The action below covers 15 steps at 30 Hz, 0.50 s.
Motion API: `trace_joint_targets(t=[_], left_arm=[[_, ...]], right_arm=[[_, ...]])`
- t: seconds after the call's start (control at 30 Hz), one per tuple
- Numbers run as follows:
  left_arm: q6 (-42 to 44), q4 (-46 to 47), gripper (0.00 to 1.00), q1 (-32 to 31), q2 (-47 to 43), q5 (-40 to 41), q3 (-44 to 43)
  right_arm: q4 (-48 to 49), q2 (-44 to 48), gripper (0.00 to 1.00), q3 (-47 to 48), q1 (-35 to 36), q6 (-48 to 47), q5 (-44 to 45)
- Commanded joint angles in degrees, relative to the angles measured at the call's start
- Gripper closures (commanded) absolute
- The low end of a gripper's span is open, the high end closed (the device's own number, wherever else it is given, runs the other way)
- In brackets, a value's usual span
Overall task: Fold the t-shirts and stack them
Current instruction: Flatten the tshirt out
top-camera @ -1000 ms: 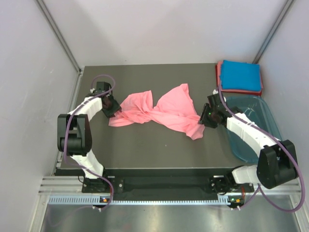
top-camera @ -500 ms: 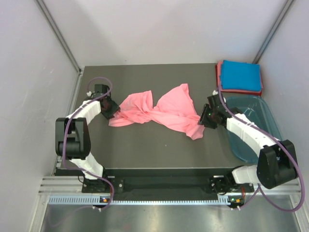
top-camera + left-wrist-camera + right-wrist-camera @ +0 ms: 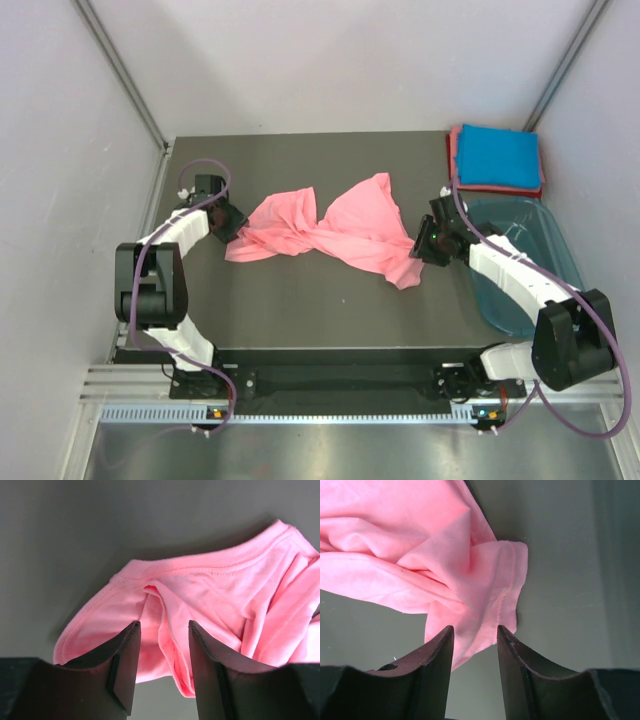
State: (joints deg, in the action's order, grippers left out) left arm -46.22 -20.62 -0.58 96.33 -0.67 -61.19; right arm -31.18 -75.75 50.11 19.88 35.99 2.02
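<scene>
A salmon-pink t-shirt (image 3: 330, 235) lies crumpled and twisted in the middle of the dark table. My left gripper (image 3: 231, 222) sits at its left end. In the left wrist view this gripper (image 3: 163, 627) is open, with a fold of the pink t-shirt (image 3: 210, 595) between the fingers and gaps on both sides. My right gripper (image 3: 424, 243) sits at the shirt's right end. It (image 3: 475, 630) is open over a hemmed corner of the t-shirt (image 3: 490, 580). A folded bright blue t-shirt (image 3: 497, 155) rests on a folded reddish-pink one (image 3: 456, 160) at the back right.
A translucent teal tub (image 3: 545, 250) stands at the table's right edge, just behind my right arm. Grey walls close in the left, right and back sides. Bare table (image 3: 330, 310) shows in front of the shirt.
My left arm's elbow has swung slightly to the left and its gripper has shifted a little at the shirt's left end. The right arm and the shirt have not moved.
</scene>
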Motion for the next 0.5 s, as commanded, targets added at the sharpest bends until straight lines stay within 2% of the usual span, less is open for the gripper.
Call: trace_joint_targets(t=[0.0, 0.23, 0.3, 0.37, 0.4, 0.47], left_arm=[[-0.98, 2.16, 0.52, 1.55, 1.39, 0.14, -1.39], [-2.12, 3.83, 0.56, 1.98, 4.56, -0.38, -2.88], [-2.39, 4.62, 0.61, 1.99, 5.35, -1.0, -3.23], [-2.74, 5.06, 0.72, 2.07, 5.62, -1.61, -3.58], [-2.83, 4.98, 0.84, 2.07, 5.36, -1.71, -3.67], [-2.83, 4.46, 0.97, 2.07, 5.01, -1.71, -4.2]], right_arm=[[1.3, 1.3, 0.59, -0.01, 0.78, -0.65, 0.0], [1.3, 1.57, 0.59, -0.53, 0.78, -0.74, 0.26], [0.6, 1.57, 0.59, -1.06, 0.78, -0.31, 0.79], [-0.46, 1.83, 0.59, -1.5, 0.86, 0.4, 1.75], [-1.77, 2.09, 0.59, -1.76, 0.78, 1.36, 2.63], [-2.39, 2.97, 0.59, -2.81, 0.78, 2.59, 2.9]])
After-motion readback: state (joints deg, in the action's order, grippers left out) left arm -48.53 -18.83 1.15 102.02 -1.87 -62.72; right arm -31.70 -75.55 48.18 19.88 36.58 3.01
